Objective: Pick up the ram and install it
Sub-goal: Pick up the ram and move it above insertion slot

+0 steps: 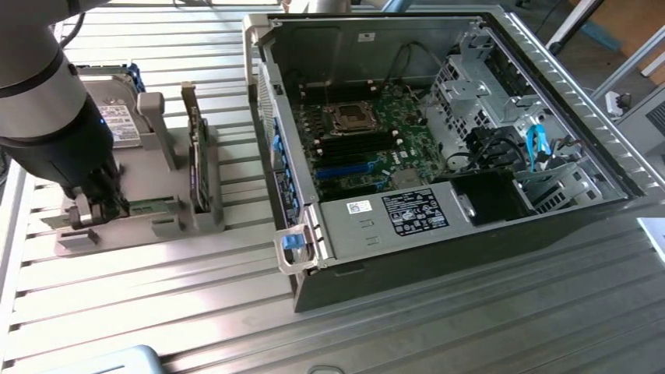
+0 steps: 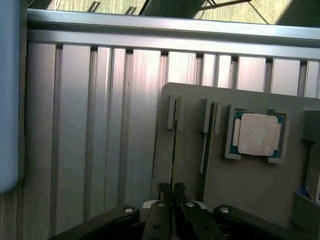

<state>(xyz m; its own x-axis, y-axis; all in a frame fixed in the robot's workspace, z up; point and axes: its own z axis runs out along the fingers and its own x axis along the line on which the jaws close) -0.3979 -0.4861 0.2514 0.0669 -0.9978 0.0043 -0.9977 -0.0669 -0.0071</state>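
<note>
The ram (image 2: 173,150), a thin green stick, is on edge just above the slot beside the holder's (image 2: 240,185) outer edge, pinched by the gripper (image 2: 172,190).

There is one open computer case (image 1: 582,101) holding one motherboard (image 1: 364,140), and one gray parts holder (image 2: 250,190). The holder carries one slim stick on edge, with the ram (image 2: 174,145) held just above the holder. It also carries one processor chip (image 2: 257,134), one hard drive (image 1: 114,121) and one expansion card (image 1: 195,148).
</note>
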